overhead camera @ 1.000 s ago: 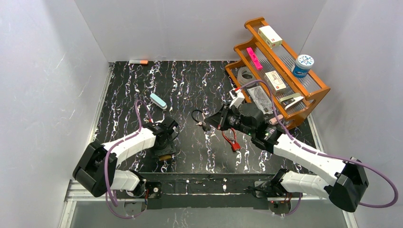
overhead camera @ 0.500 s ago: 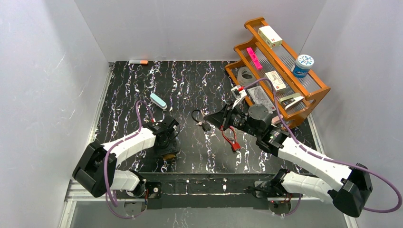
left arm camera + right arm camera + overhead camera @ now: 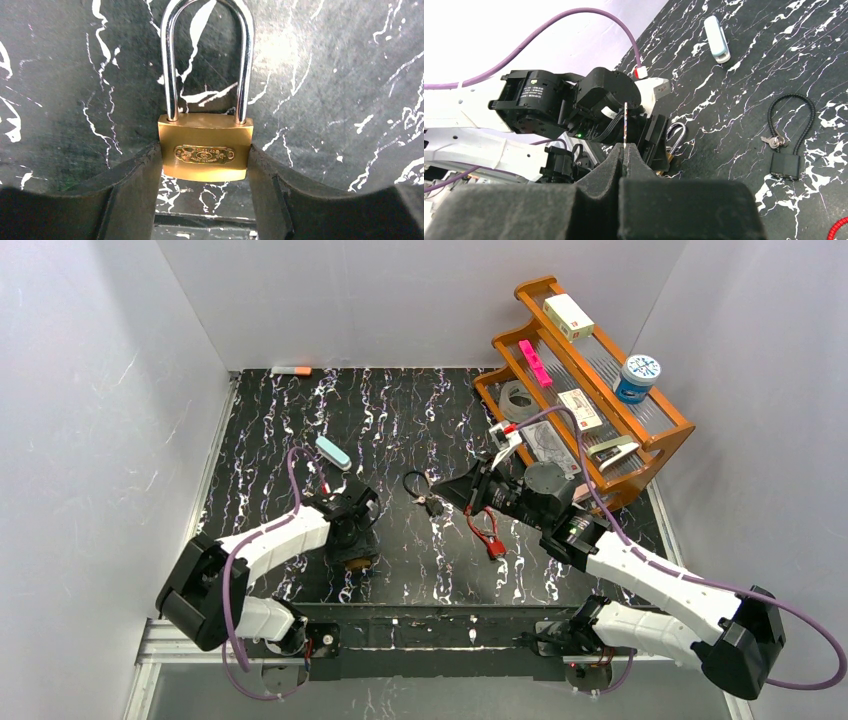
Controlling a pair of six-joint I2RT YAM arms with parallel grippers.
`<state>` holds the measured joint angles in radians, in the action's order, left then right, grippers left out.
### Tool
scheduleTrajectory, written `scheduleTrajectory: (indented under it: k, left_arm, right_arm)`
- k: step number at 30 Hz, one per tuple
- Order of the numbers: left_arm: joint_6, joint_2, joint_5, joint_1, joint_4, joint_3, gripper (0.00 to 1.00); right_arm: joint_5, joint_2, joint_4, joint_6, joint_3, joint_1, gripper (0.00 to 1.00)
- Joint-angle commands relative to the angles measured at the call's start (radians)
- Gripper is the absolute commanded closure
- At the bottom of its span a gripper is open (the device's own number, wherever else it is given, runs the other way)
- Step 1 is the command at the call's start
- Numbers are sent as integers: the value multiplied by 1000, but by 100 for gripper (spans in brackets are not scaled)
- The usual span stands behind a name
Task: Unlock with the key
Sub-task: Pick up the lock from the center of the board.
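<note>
A brass padlock with a tall steel shackle stays closed over the black marbled mat. My left gripper is shut on its body, one pad against each side. From above, the padlock shows at the tip of the left gripper, near the mat's front left. My right gripper is shut on the key, whose thin blade sticks up past the pads and points toward the left arm. The right gripper hovers mid-mat, well apart from the padlock.
A black cable lock with keys on it lies just left of the right gripper, and a red cable lock lies under the right arm. A teal and white case sits farther back left. A wooden shelf with small items stands at the back right.
The right wrist has turned and the arm has risen a little, its tip staying near mid-mat. The left gripper has shifted slightly away with the padlock.
</note>
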<state>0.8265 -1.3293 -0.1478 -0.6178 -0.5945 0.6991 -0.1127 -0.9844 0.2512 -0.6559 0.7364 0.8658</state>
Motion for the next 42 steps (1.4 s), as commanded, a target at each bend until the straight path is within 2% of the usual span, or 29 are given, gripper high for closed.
scheduleTrajectory:
  k: [1, 8, 13, 16, 20, 22, 32, 35, 42]
  left_arm:
    - [-28, -22, -78, -2, -10, 41, 54]
    - [-45, -34, -98, -2, -2, 79, 27]
    - [-64, 6, -180, -2, -64, 147, 24]
    - [-63, 8, -192, -2, -68, 171, 29]
    - [-51, -31, -203, -2, -44, 182, 45]
    - [-62, -70, -229, -2, -39, 200, 49]
    - [-78, -215, -205, 3, 38, 232, 57]
    - [-75, -225, -196, 3, 51, 217, 60]
    - [-48, -214, -181, 4, 71, 185, 59]
  right_arm:
    - [11, 16, 30, -5, 3, -3, 99]
    - [25, 39, 16, -13, -12, -2, 99]
    - [44, 67, 0, -12, -26, -3, 99]
    - [61, 73, 2, -14, -34, -2, 99]
    - [84, 67, -15, -25, -23, -2, 99]
    - [99, 62, -24, -31, -17, -3, 99]
    - [62, 30, -6, -28, -7, -3, 99]
    - [35, 37, 27, -11, -16, -2, 99]
    - [28, 41, 46, 4, -14, -2, 99]
